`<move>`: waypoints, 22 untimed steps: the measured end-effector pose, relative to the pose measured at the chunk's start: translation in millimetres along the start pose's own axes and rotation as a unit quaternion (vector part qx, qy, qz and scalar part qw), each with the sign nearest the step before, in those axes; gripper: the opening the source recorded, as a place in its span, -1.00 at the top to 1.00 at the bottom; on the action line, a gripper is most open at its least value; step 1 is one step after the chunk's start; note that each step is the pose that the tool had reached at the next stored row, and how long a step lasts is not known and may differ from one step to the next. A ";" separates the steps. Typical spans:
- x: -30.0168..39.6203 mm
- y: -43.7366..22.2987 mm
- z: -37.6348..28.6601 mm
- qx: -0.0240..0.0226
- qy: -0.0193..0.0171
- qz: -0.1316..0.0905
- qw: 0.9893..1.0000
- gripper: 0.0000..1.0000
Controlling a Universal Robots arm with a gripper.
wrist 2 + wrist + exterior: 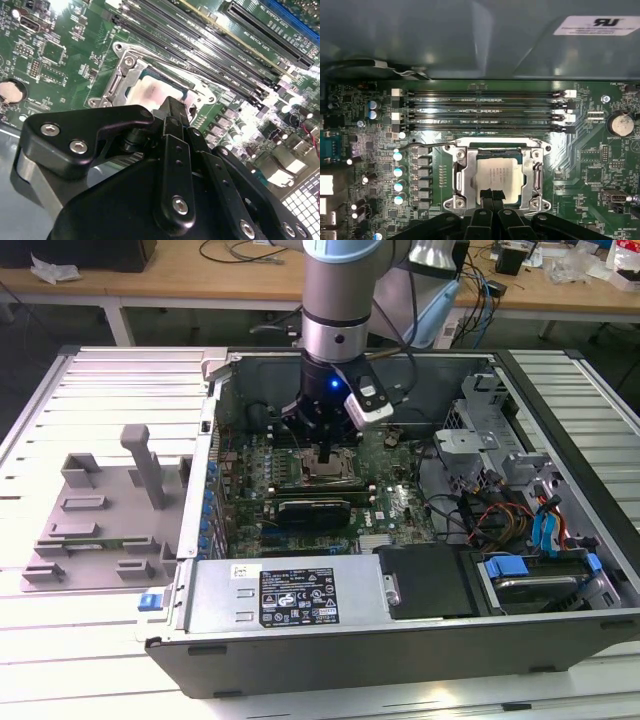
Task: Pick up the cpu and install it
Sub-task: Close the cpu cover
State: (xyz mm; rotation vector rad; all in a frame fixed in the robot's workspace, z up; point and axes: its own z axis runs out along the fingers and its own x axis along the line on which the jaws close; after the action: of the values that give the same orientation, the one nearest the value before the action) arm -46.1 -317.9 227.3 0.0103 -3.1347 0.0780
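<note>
The cpu (pixel 500 171), a small square chip with a pale silver top, lies flat inside the metal-rimmed socket frame (pixel 458 175) on the green motherboard. In the second wrist view the cpu (pixel 152 91) shows just past the black fingertips. My gripper (pixel 490 192) hangs right over the chip's near edge, its two fingers pressed together with nothing visible between them. The gripper (pixel 172 106) tip points down at the socket frame (pixel 125 75). In the exterior view the gripper (pixel 328 454) is inside the open computer case, directly above the socket (pixel 328 473).
Memory slots (pixel 485 110) run alongside the socket. A long black ribbed block (pixel 312 508) lies just in front of it. A grey plastic tray (pixel 100 510) sits outside the case at the exterior view's left. The power supply (pixel 290 595) and cables (pixel 500 510) crowd the case.
</note>
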 end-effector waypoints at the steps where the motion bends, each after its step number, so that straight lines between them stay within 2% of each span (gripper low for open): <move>1: 2.0 0.0 0.0 0.000 0.000 0.000 1.000 0.79; 8: 10.6 0.1 0.4 0.000 0.000 -0.001 1.000 0.79; 13: 15.9 0.3 5.1 0.000 0.000 -0.002 1.000 0.79; 15: 16.3 0.5 6.3 0.000 0.000 -0.007 1.000 0.79; 18: 16.8 0.5 7.7 0.000 -0.001 -0.027 1.000 0.79; 22: 18.9 3.3 10.2 0.000 -0.001 -0.028 1.000 0.79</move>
State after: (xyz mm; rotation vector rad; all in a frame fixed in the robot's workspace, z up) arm -65.1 -315.1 217.1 0.0981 -3.1346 0.0777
